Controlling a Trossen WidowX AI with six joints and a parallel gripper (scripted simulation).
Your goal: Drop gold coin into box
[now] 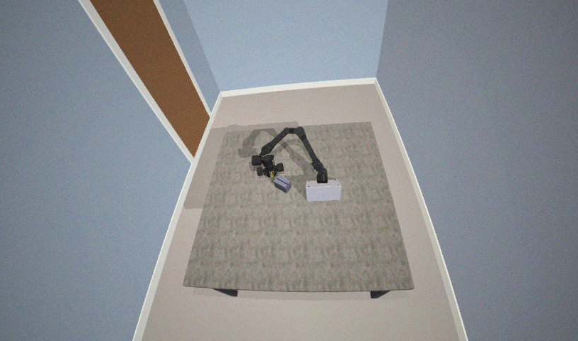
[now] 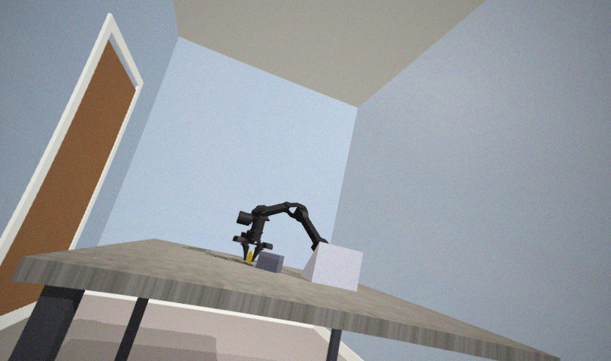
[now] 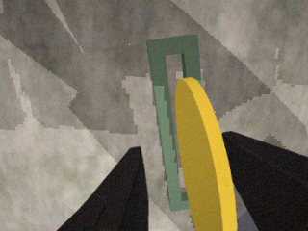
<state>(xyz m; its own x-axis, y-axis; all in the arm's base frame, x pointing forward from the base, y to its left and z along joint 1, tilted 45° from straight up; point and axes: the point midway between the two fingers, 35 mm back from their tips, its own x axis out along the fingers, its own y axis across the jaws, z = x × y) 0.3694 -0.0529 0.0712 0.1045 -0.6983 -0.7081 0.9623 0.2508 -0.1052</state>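
Note:
The gold coin (image 3: 202, 173) (image 2: 249, 256) (image 1: 273, 173) stands on its edge in the dark-green holder (image 3: 157, 58) on the table. My gripper (image 3: 182, 149) (image 2: 251, 250) (image 1: 271, 172) is open and is lowered around the coin, one finger on each side. In the wrist view a gap shows between the left finger and the coin; the right finger is close to the coin's other face. The grey box (image 1: 282, 184) (image 2: 270, 261) sits right beside the holder. Its slot is not clear in these views.
The arm's pale base block (image 1: 323, 190) (image 2: 333, 267) stands to the right of the grey box. All of this is on a grey wooden table (image 1: 283, 253) (image 2: 165, 268). A brown door is in the wall on the left.

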